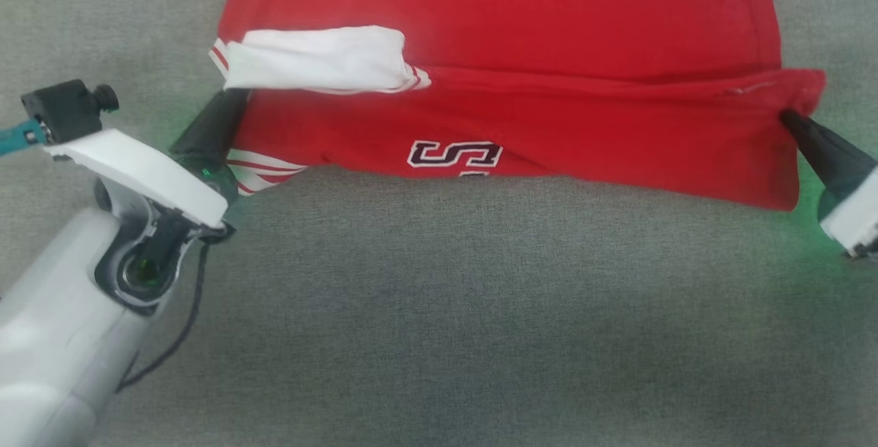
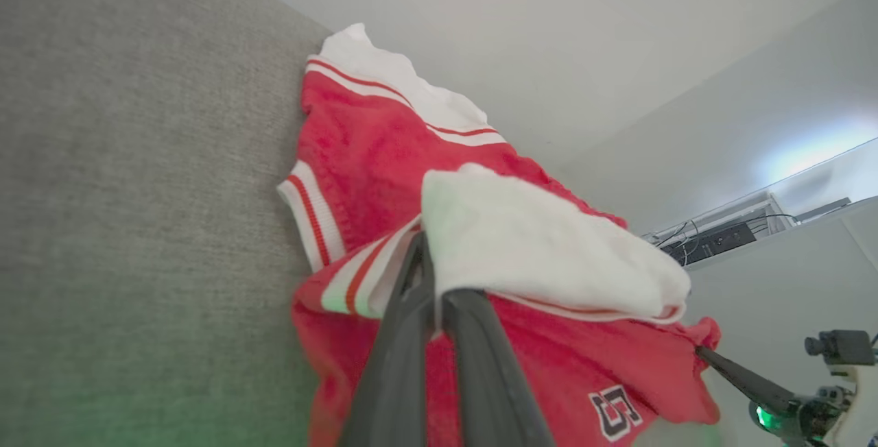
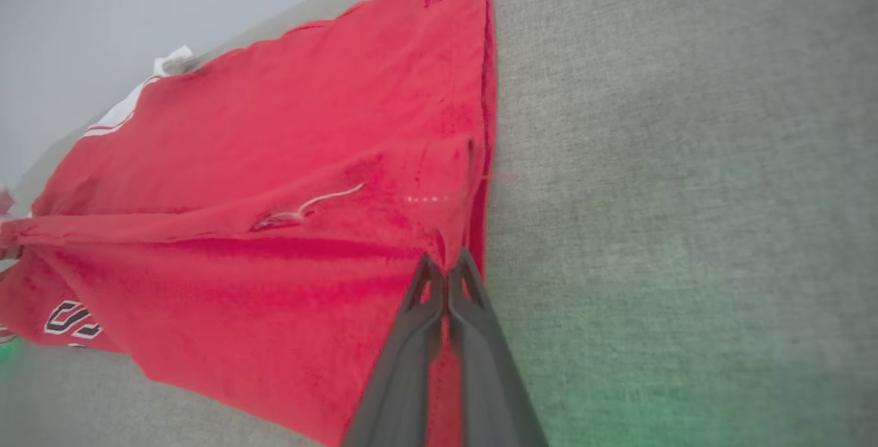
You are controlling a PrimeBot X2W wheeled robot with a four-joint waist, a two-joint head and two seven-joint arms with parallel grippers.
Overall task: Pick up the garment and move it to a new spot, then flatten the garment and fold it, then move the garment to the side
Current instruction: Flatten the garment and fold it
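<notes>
Pinching red jersey-style shirt [image 1: 549, 29] at striped trim just under folded white sleeve [image 1: 315, 59] with left hand [image 1: 230, 101] [image 2: 432, 282], fingers pressed together on cloth. Pinching opposite red hem corner with right hand [image 1: 789, 118] [image 3: 446, 265], likewise clamped. Spread over grey fabric tabletop [image 1: 439, 310], near edge stretched between both hands. Showing black white-outlined print [image 1: 455, 154] on near flap (upside down, cut by fold, not fully readable).

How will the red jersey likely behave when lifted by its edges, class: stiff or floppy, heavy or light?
Probably floppy: the garment droops in folds between the left hand and right hand, each shut on an edge. Likely light: two thin pinches seem to carry the raised fold. The white sleeve lies loose on top and may slide.
</notes>
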